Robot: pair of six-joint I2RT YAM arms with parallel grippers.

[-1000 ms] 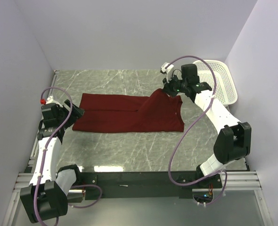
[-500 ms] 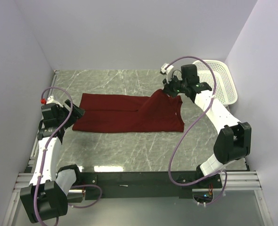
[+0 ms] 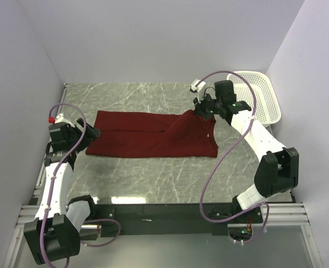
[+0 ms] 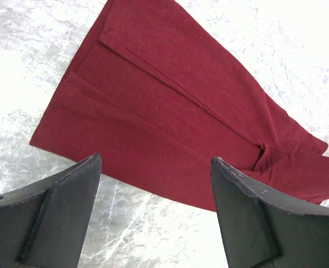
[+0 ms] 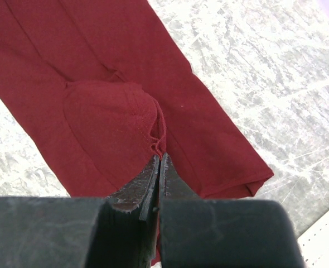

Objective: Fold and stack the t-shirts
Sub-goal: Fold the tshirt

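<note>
Evidently mid-fold: right jaws pinch the shirt [image 3: 148, 137] inward of its right edge, near the back, raised; left jaws gape, empty. Next, the right jaws should let the cloth go.

Finding: no text, label, brand, number or sign can be read in any view. The t-shirt [image 3: 148, 137] shows only plain maroon cloth on the side that faces the cameras.
</note>
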